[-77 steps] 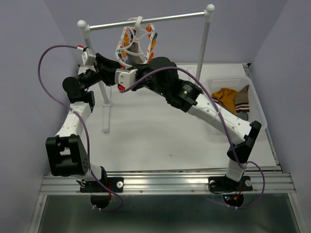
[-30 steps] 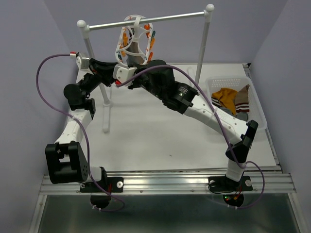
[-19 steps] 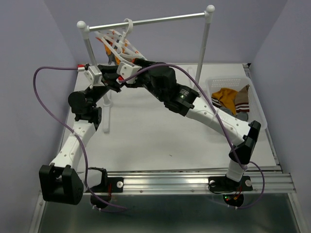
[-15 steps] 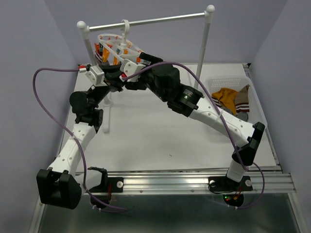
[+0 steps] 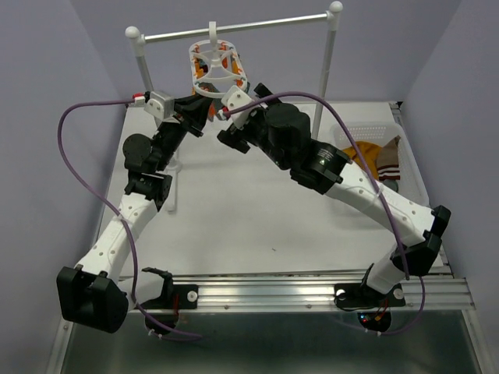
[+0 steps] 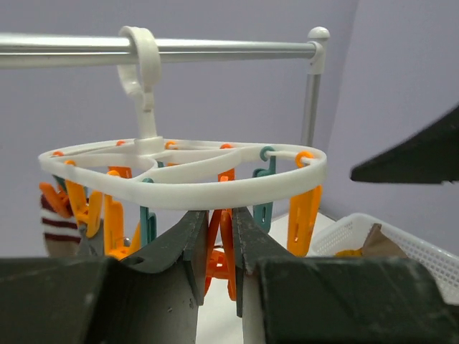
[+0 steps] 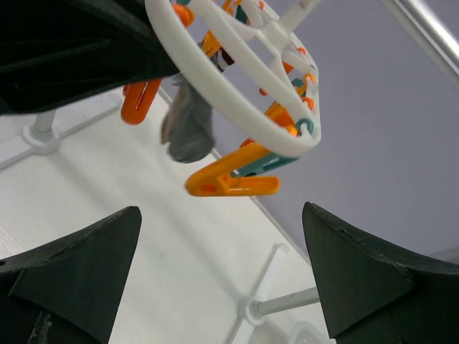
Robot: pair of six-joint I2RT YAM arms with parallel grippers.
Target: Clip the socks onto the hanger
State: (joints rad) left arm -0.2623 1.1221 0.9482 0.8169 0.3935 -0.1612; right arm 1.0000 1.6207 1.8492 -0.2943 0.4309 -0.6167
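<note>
Pinching orange clip [image 6: 219,252] in left tool [image 6: 219,218], right tool [image 7: 221,211] wide open

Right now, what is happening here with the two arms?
The hanger hangs on the rack bar. The left gripper, jaws nearly closed, seems to pinch an orange clip under its ring. The right gripper is wide open just below, holding nothing. A grey sock is already clipped on; more socks wait in the basket.
</note>
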